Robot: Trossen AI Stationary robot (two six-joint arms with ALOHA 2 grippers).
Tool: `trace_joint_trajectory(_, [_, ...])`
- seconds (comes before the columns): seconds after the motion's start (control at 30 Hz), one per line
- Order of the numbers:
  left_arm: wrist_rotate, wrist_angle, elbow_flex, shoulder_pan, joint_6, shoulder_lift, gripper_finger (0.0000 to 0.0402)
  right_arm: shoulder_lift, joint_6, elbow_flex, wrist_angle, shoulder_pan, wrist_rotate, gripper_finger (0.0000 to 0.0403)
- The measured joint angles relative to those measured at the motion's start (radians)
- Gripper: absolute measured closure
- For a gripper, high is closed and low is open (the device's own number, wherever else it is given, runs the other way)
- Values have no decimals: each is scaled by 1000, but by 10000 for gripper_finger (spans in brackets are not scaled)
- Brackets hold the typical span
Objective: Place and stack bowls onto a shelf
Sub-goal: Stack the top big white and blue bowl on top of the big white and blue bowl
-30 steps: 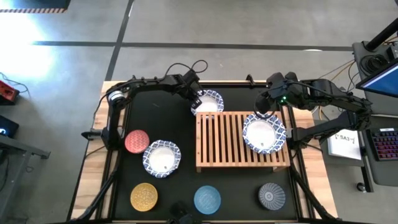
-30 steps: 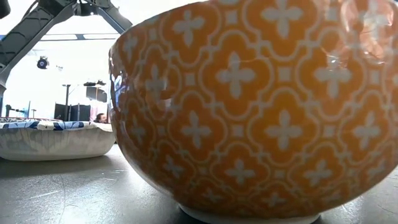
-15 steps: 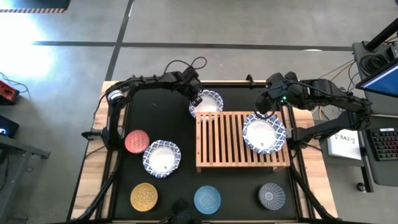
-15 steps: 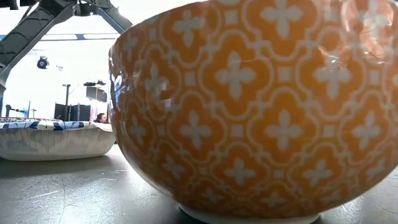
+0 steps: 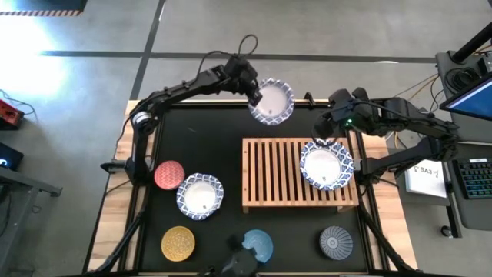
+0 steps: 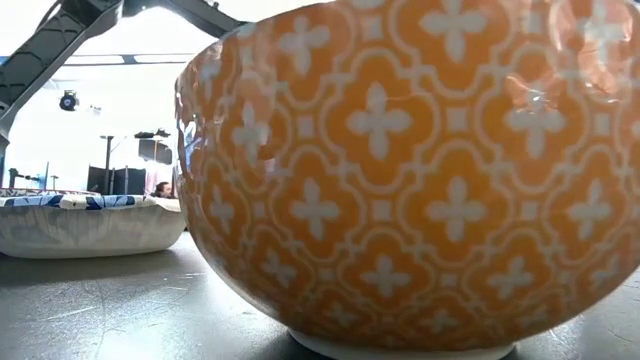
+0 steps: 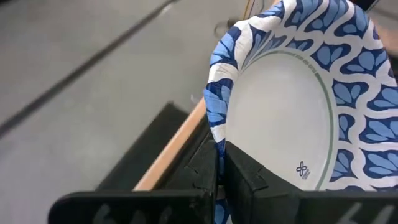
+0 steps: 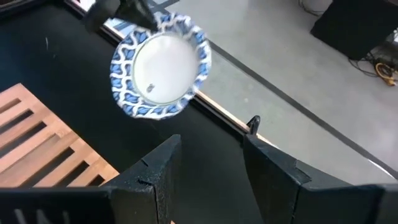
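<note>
While my left gripper (image 7: 219, 177) pinches shut on a white bowl's (image 7: 292, 106) rim, my right gripper (image 8: 208, 168), fingers parted and empty, sees that bowl aloft beyond the shelf (image 8: 43, 143), the low view mostly blocked by the yellow bowl (image 6: 410, 170).

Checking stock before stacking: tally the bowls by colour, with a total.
White with blue rim: 3, one held, one on the rack, one on the table
Red: 1
Yellow: 1
Light blue: 1
Dark grey: 1
Total: 7
</note>
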Motion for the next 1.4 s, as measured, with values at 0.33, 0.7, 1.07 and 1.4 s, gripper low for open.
trace_joint_trajectory(0.33, [7, -2, 118, -113, 35, -2, 401, 59, 20, 0, 2, -12, -2, 239])
trace_joint_trajectory(0.7, [-26, 63, 128, -162, 27, -2, 402, 69, 32, 0, 62, -87, 5, 239])
trace_joint_trajectory(1.07, [-22, 114, 133, -197, 42, -2, 401, 76, 46, 0, 79, -140, -3, 239])
trace_joint_trajectory(1.4, [9, 148, 141, -203, 45, -2, 401, 78, 58, 0, 79, -140, -2, 260])
